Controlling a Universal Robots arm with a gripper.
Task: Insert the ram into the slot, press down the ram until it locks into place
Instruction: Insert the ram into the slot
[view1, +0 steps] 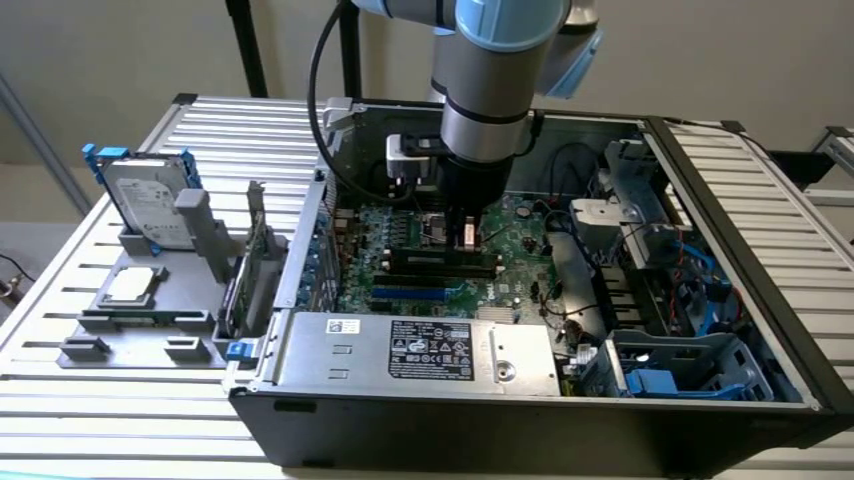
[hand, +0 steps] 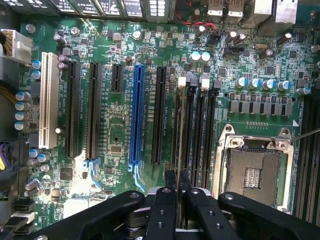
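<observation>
Seen edge-on, the ram (hand: 181, 130) is a thin green stick standing along one of the parallel black memory slots (hand: 205, 135) beside the processor socket. My gripper (hand: 178, 176) is shut on the ram's upper edge, its black fingers (hand: 170, 200) pinching it from both sides. In the exterior view the gripper (view1: 467, 238) reaches down into the open computer case, right over the black slots (view1: 434, 262) on the motherboard. Whether the ram sits fully in its slot and whether the end latches are closed cannot be made out.
A bright blue connector (hand: 136, 115) and black expansion sockets lie beside the memory slots. The bare processor socket (hand: 255, 170) is on the other side. The power supply (view1: 414, 350) and drive cage (view1: 694, 365) bound the case. A hard drive (view1: 147, 200) stands on a grey fixture outside.
</observation>
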